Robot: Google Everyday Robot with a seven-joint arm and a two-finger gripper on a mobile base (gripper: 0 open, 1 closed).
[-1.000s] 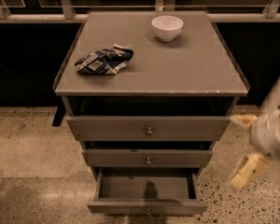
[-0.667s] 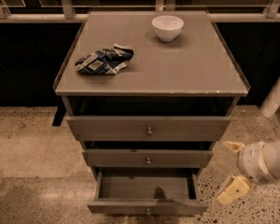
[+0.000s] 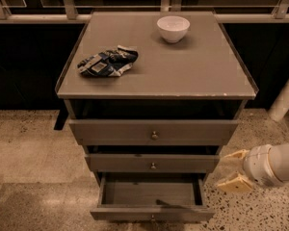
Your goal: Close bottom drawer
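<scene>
The bottom drawer [image 3: 151, 211] is the lowest of three grey-brown drawers in the cabinet. It is pulled well out, and its inside looks empty. Its small round knob [image 3: 153, 219] shows at the frame's bottom edge. My gripper [image 3: 233, 169] is at the lower right, beside the cabinet's right side and level with the middle drawer [image 3: 152, 162]. Its two cream fingers [image 3: 236, 183] point left toward the cabinet with a gap between them and hold nothing. It touches no drawer.
The top drawer [image 3: 154, 132] and middle drawer stand slightly out. On the cabinet top [image 3: 192, 66] lie a white bowl [image 3: 173, 28] and a crumpled dark snack bag [image 3: 107, 62]. A speckled floor [image 3: 29, 177] surrounds the cabinet. A white post [image 3: 285, 100] stands at the right.
My gripper has moved down and left, from higher up at the right edge to a spot close beside the drawers. The drawers have not moved.
</scene>
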